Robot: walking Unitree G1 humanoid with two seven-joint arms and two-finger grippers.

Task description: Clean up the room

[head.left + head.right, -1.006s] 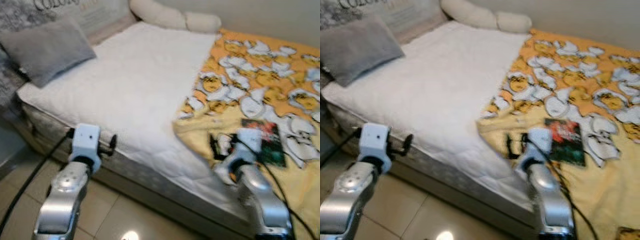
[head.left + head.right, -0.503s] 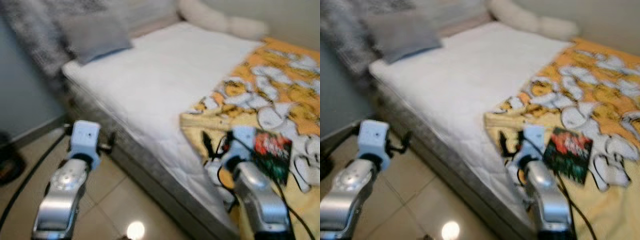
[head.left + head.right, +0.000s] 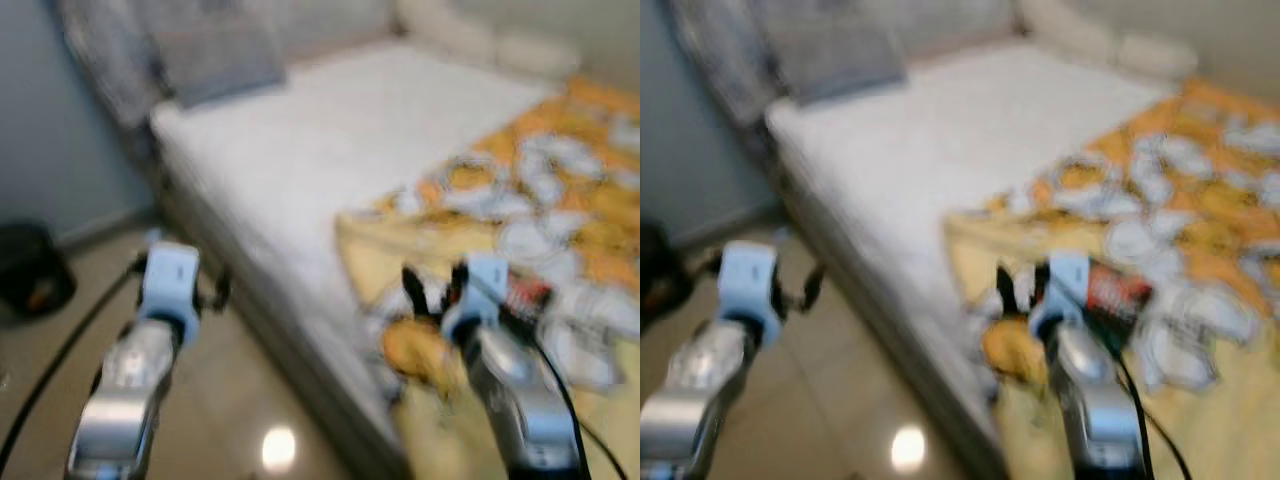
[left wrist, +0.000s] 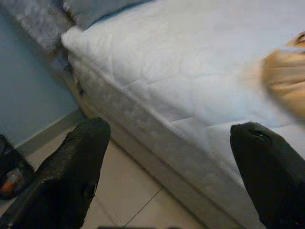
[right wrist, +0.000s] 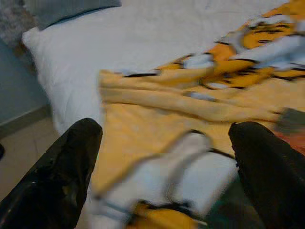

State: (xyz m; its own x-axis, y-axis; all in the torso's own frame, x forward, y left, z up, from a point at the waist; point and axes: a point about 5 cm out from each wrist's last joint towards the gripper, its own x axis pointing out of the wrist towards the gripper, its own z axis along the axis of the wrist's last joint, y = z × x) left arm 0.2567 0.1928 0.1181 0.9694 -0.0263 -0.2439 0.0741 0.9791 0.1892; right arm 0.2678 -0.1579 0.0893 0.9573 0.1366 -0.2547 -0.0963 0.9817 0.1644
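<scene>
A bed with a white mattress stands before me, its right half covered by a yellow-orange blanket with white and black figures. A dark book with a red cover picture lies on the blanket. My right gripper hovers open over the blanket's crumpled front edge, just left of the book. Its wrist view shows both fingers spread wide above the folded blanket. My left gripper is held open over the floor beside the bed's side, with nothing between its fingers.
A grey pillow and a cream bolster lie at the bed's head. A dark round object sits on the tiled floor at the left, by the blue wall. The eye views are blurred.
The camera has swung, so the bed sits further right and more floor and the dark object show at the left. Both arms have turned with it, fingers still open.
</scene>
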